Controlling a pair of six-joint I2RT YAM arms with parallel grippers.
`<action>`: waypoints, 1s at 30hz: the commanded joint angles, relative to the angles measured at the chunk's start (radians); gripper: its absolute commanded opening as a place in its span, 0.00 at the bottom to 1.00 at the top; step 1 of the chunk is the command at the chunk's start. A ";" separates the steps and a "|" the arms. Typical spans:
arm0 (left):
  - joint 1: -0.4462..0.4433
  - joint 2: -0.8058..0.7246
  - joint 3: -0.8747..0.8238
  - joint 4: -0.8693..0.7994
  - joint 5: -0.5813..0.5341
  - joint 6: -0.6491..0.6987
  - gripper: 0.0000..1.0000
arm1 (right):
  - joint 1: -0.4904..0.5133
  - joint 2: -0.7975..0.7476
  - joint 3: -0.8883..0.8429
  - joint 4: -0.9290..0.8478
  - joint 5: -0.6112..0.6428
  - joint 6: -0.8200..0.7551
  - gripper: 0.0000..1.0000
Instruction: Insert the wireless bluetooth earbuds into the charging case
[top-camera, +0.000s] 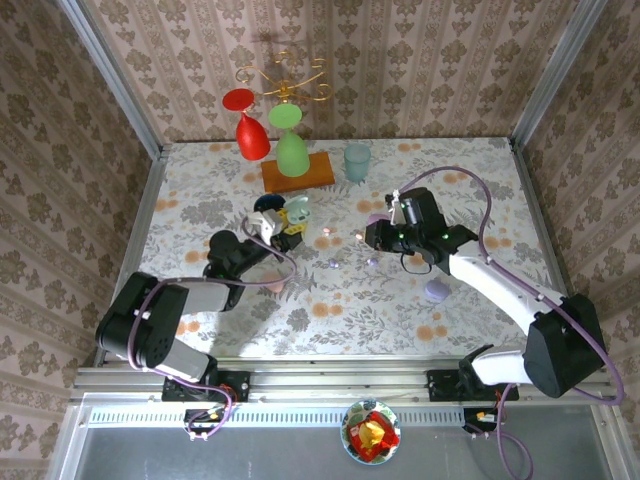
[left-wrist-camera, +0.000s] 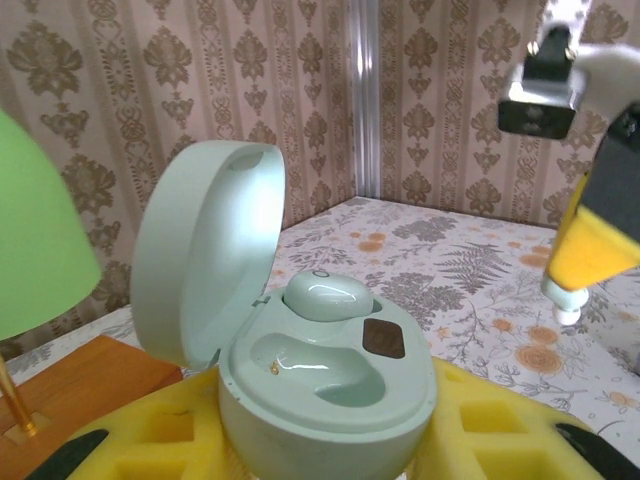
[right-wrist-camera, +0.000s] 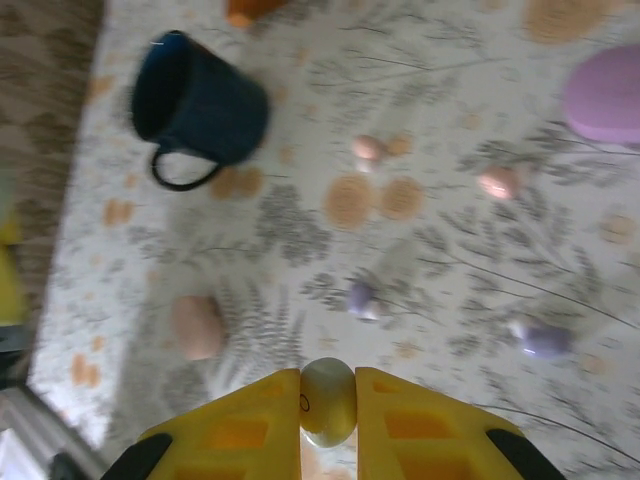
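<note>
Floral-print tabletop (top-camera: 340, 310), damask-papered walls
Item 1, left of frame: left gripper (top-camera: 280, 228), jaws narrowed on mint charging case (left-wrist-camera: 330, 400), lid hinged up and leftward; seated bud (left-wrist-camera: 325, 295) fills the far socket, long axis across the frame; near socket (left-wrist-camera: 320, 365) empty
Item 2, centre: loose earbuds (right-wrist-camera: 362, 298), pink and lilac, scattered on the cloth
Item 3, right: right gripper (top-camera: 378, 236), jaws pinched on whitish earbud (right-wrist-camera: 327, 402), long axis along the fingers, rounded end outward
Handling note: likely carry it over the empty socket, turn it to match the seated bud's lie, lower squarely, release only once nested
</note>
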 joint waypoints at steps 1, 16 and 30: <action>-0.044 0.018 0.032 0.028 0.013 0.053 0.32 | -0.002 -0.019 -0.031 0.132 -0.170 0.056 0.19; -0.118 0.061 0.058 0.026 0.059 0.120 0.31 | 0.116 0.017 0.072 0.239 -0.261 0.034 0.19; -0.133 0.059 0.053 0.027 0.081 0.143 0.31 | 0.143 0.105 0.169 0.194 -0.216 -0.002 0.18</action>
